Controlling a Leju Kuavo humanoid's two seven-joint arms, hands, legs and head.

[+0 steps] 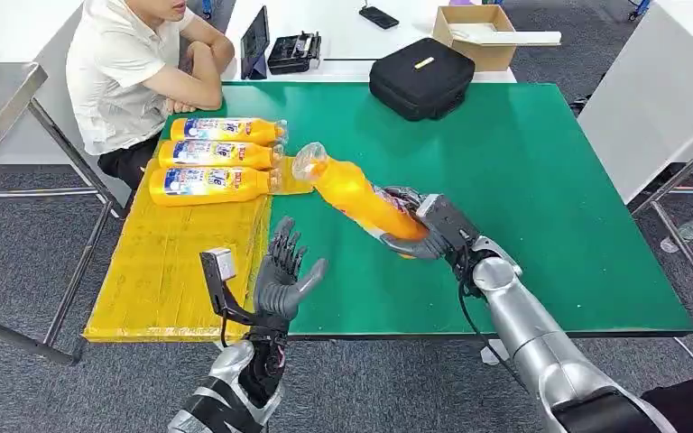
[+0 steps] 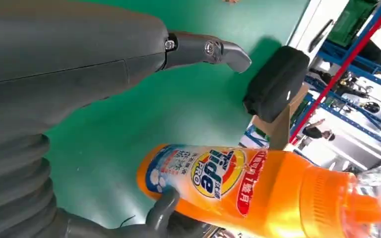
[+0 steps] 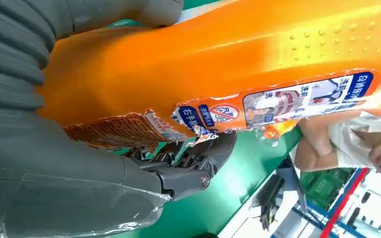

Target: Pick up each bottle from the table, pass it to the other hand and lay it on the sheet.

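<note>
My right hand (image 1: 420, 227) grips the base end of an orange detergent bottle (image 1: 354, 193) and holds it tilted above the green table (image 1: 523, 180), its clear cap toward the yellow sheet (image 1: 180, 253). Up close, the right hand (image 3: 178, 168) wraps the bottle (image 3: 228, 59), whose label is torn. My left hand (image 1: 284, 271) is raised near the table's front edge, fingers spread, holding nothing, a short way from the bottle. The left wrist view has the bottle (image 2: 258, 188) just beyond the left hand's thumb (image 2: 208, 49). Three orange bottles (image 1: 221, 155) lie side by side on the sheet's far end.
A person in a white shirt (image 1: 135, 63) sits at the table's far left corner, arms folded near the laid bottles. A black bag (image 1: 421, 77) sits at the table's far edge. Behind it are a cardboard box (image 1: 478, 32) and a tablet (image 1: 254, 41).
</note>
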